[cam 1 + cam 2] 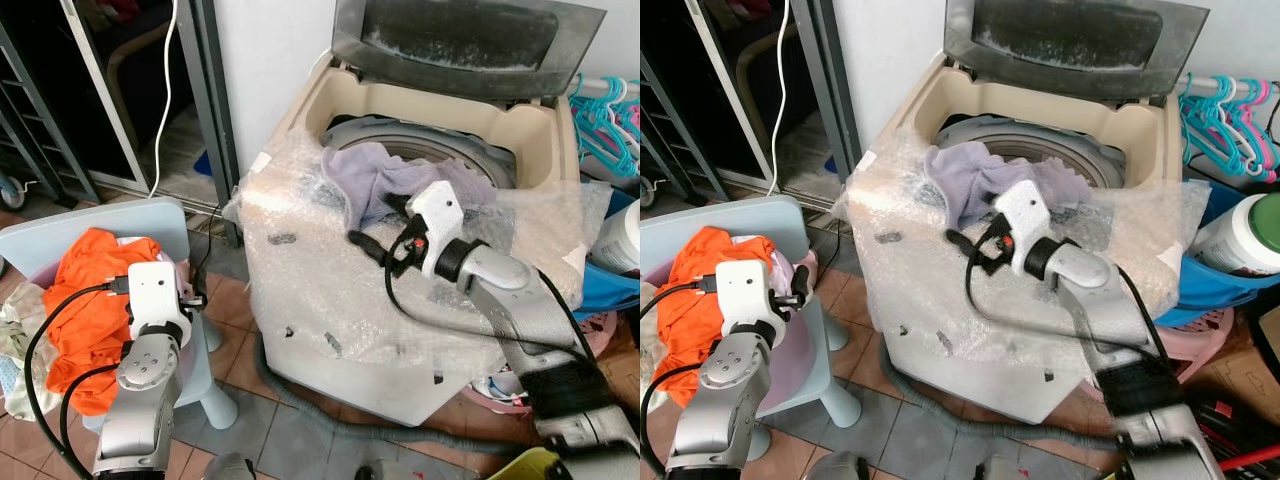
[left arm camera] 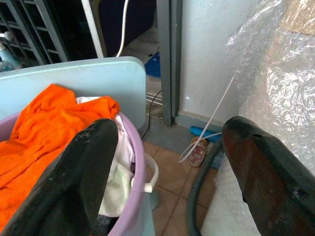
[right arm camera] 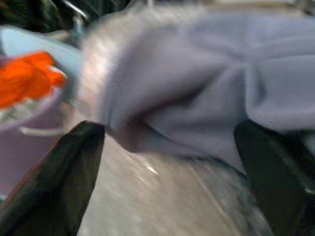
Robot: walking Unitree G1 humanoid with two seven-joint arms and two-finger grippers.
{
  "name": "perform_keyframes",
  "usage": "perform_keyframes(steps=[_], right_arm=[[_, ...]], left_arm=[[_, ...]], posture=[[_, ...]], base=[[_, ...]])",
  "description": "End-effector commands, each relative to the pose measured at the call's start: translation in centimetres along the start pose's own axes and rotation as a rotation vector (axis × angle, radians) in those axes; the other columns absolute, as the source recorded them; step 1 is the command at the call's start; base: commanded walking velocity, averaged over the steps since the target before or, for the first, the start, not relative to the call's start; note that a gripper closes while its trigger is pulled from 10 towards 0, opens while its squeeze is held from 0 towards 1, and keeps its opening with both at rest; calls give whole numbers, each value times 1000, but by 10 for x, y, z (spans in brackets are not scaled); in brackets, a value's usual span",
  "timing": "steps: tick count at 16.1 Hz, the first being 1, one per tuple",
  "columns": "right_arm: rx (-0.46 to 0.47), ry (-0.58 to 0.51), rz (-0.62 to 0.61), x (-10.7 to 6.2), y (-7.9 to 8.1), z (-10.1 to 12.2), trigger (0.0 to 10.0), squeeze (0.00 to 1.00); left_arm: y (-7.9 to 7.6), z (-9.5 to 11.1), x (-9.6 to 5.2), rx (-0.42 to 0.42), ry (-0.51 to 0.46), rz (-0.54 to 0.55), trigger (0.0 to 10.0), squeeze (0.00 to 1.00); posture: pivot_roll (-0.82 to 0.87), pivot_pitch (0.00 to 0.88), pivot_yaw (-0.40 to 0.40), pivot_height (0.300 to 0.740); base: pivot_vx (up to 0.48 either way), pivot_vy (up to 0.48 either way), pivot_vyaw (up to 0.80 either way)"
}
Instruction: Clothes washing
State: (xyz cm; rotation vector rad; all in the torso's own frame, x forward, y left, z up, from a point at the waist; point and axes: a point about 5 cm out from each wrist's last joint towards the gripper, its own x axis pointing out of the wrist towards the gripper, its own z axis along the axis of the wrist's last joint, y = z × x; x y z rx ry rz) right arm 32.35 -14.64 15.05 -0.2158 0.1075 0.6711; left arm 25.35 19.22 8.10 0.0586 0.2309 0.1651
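Clearly the right pincer [image 1: 365, 243] is the one at work: it sits near the centre of the left eye frame, over the front rim of the cream top-loading washing machine [image 1: 545, 135], its two black fingers spread apart and empty in the right wrist view. Just beyond the fingertips lies the crumpled lilac-grey cloth garment [image 1: 385, 172], draped half over the drum's edge and half on the clear bubble-wrap sheet [image 1: 300, 290] that covers the machine's front. I judge the garment hangs there because it has not fully dropped into the drum, and the pincer is placed to push or re-grip it.

The left pincer [image 2: 167, 167] sits at the lower left of the eye frames, released, fingers wide, beside the lilac plastic laundry basket [image 2: 129, 147]. That basket rests on a pale blue plastic child's chair [image 1: 60, 232] and holds a bright orange garment [image 1: 85, 290] on top of white cloth, presumably the next load.

The right wrist view, though blurred, shows the gap between fingers and lilac garment, hidden by the wrist in the head views. The left wrist view adds the basket's white handle and the grey door frame behind. Only the head views show the raised dark lid [image 1: 460, 40] and teal plastic hangers [image 1: 605, 120] at upper right.
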Motion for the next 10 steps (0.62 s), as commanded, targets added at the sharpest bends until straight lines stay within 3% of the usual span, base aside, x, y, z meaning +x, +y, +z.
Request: perform_keyframes(steps=[1,2,3,6,8,10], right_arm=[[-2,16,-121,0,-18,4,10000,1000],[21,53,-299,-1,-42,2,10000,1000],[67,59,-398,-4,-55,2,10000,1000],[239,-96,-731,-24,-96,21,10000,1000],[221,-169,-743,-26,-97,31,10000,984],[185,-239,-688,-22,-82,38,10000,965]], left_arm=[[-1,0,0,3,-1,-5,10000,0],[-1,0,0,3,0,-3,10000,0],[-1,0,0,3,1,-3,10000,0],[0,0,0,5,2,-4,10000,0],[0,0,0,4,0,-5,10000,0],[0,1,1,-16,-1,13,10000,0]], posture=[[-21,0,-3,740],[-20,0,-4,740],[-20,0,-4,740],[-21,0,-3,740],[-24,0,-1,740],[-25,0,0,740]], base=[[0,0,0],[0,0,0],[0,0,0],[0,0,0],[0,0,0],[0,0,0]])
